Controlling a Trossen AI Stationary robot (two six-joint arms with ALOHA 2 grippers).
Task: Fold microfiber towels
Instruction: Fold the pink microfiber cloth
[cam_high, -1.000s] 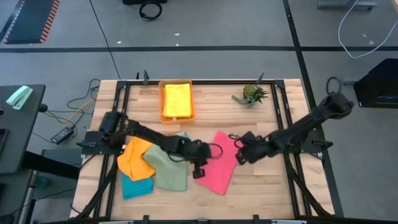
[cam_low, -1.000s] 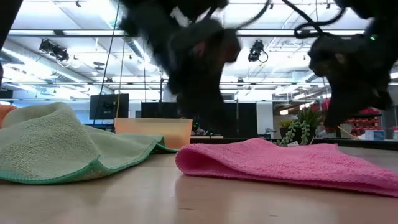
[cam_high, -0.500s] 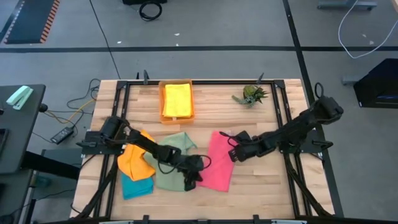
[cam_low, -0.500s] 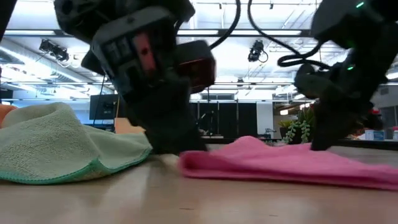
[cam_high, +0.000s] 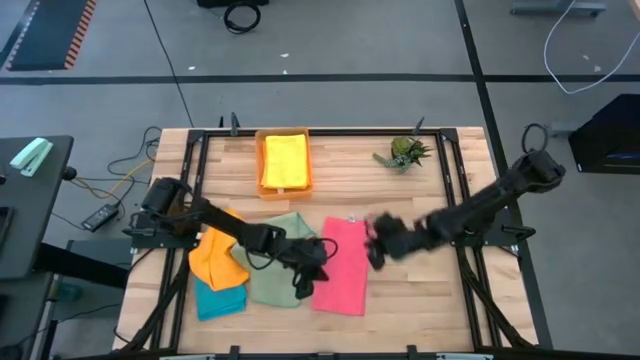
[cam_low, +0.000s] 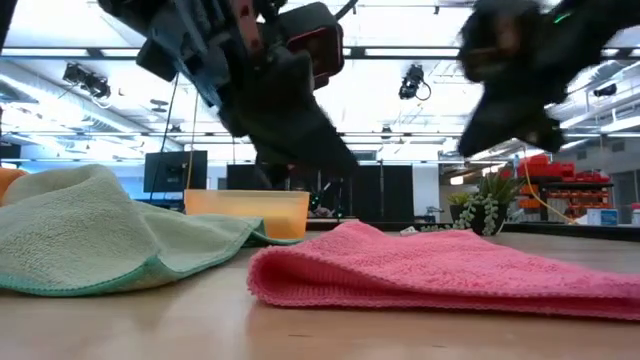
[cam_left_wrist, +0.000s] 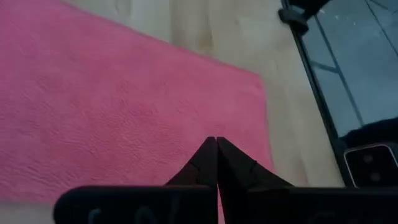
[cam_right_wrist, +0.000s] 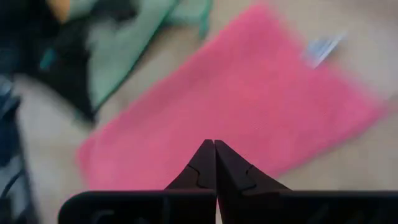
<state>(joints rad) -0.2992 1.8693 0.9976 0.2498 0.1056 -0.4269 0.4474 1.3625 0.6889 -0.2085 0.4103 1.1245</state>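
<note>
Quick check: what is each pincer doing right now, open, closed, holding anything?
Left pincer: closed, holding nothing, above the pink towel.
Right pincer: closed, holding nothing, above the same towel.

I work in a robotics lab or test hall: my wooden table sits in a black metal frame on a grey concrete floor with taped lines and loose cables. Beyond it I see ceiling strip lights, hanging cameras and dark monitors
</note>
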